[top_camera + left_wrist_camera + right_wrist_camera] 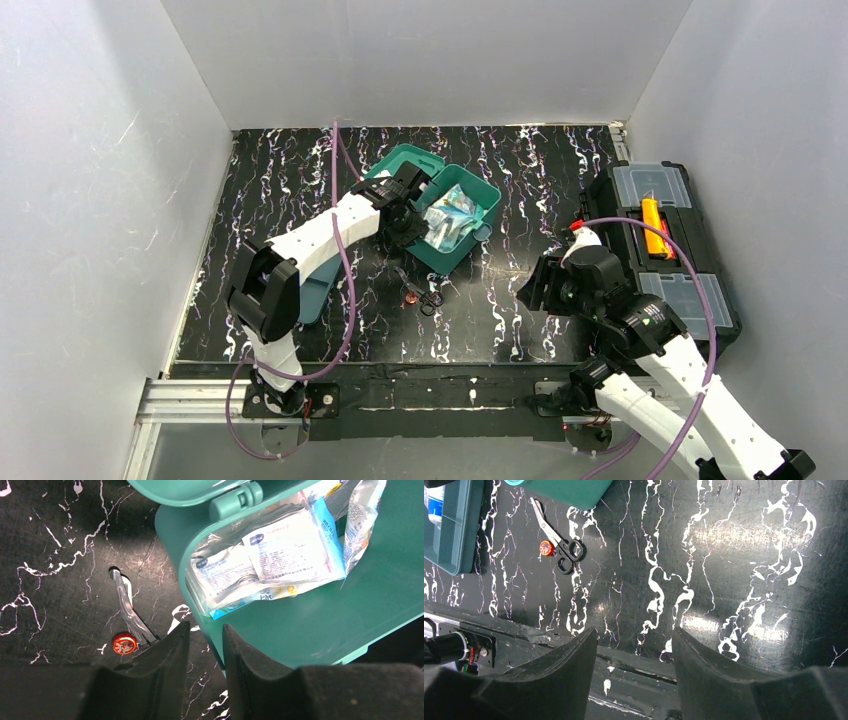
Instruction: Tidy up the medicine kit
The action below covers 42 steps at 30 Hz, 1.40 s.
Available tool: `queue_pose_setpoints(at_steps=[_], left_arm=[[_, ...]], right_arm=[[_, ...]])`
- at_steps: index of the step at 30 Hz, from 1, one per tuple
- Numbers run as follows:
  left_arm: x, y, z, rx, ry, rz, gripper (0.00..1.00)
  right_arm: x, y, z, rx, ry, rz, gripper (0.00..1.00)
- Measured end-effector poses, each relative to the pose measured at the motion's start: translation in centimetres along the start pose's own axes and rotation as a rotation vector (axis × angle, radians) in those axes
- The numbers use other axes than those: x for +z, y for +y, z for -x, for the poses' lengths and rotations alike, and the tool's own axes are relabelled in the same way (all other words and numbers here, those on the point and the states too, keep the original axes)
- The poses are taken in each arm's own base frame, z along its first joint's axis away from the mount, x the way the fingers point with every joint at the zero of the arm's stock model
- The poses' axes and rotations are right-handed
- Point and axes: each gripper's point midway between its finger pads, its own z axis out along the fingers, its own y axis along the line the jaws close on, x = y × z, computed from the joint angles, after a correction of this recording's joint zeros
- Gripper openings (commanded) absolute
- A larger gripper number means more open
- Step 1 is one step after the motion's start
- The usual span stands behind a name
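Note:
The teal medicine kit [478, 198] stands open at the back middle, its lid [405, 163] laid back, with several white and blue sachets [450, 220] inside. My left gripper [408, 228] hangs at the kit's near-left wall. In the left wrist view the gripper [206, 627] has its jaws slightly apart astride the kit's wall [200, 612], one finger outside and one over the inside, not clamped. The sachets [272, 560] lie just ahead. My right gripper [530, 285] is open and empty over bare table, also seen in the right wrist view [634, 635].
The blue-teal inner tray [318, 292] lies on the table under my left arm, also in the right wrist view [449, 527]. Black-handled scissors [425, 292] and a small red cap [410, 297] lie in front of the kit. A black toolbox [665, 245] stands at the right wall.

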Motion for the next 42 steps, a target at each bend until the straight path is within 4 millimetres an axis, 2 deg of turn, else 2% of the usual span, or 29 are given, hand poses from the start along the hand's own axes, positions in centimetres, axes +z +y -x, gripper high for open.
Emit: queue_pose_setpoints(at_steps=[5,11,13,29,38,42], left_arm=[[0.0,0.2,0.4,0.035,-0.002,-0.004,0.11],[0.1,1.2,1.8,0.063,0.009,-0.001,0.05],[0.1,1.5,2.2,0.088,0.022,-0.006,0.0],[1.3,1.6,5.9,0.42,0.105,-0.035,0.0],[1.3,2.0,5.5,0.481,0.094,-0.104,0.0],[0.6,3.1,4.6,0.481,0.087,-0.13,0.0]], right_arm=[[0.0,0.1,0.0,0.007,0.002,0.003,0.61],[0.0,0.2,-0.2,0.019,0.009,0.009,0.59],[0.0,0.3,-0.2,0.019,0.011,0.012,0.59],[1.0,0.1,-1.7,0.023,0.072,0.013,0.57],[1.3,0.2,-1.8,0.023,0.074,0.023,0.57],[1.4,0.1,-1.9,0.024,0.076,0.021,0.57]])
